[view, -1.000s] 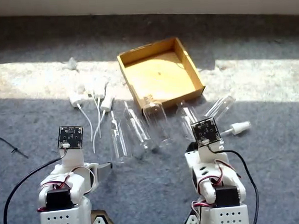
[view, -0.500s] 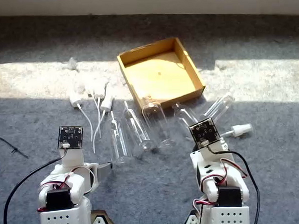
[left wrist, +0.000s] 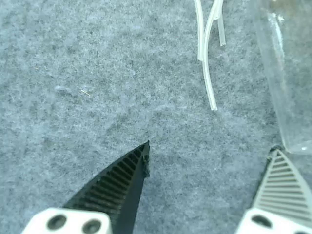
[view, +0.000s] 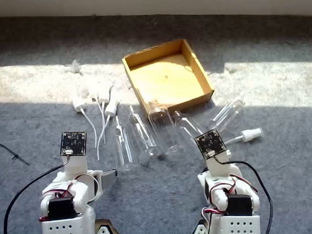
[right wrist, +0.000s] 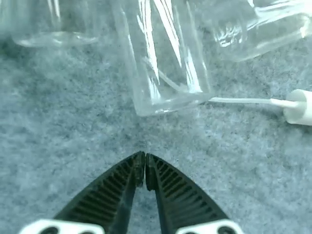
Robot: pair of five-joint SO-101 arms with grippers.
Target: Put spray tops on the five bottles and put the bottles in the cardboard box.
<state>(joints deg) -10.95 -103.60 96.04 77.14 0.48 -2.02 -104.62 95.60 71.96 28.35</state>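
My left gripper (left wrist: 212, 148) gapes wide over bare carpet (left wrist: 97, 73), holding nothing. My right gripper (right wrist: 145, 157) is pinched closed and empty, just short of a clear bottle (right wrist: 165, 58). Beyond, the bottles (view: 164, 127) lie flat, with spray tops (view: 101, 101) to their left. The cardboard box (view: 153, 50) sits farthest.

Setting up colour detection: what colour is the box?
Yellowish-tan; the box shows best in the high view.

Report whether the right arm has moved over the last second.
Yes. The right arm has drawn back toward its own base, farther from the cardboard box, which has stayed put.
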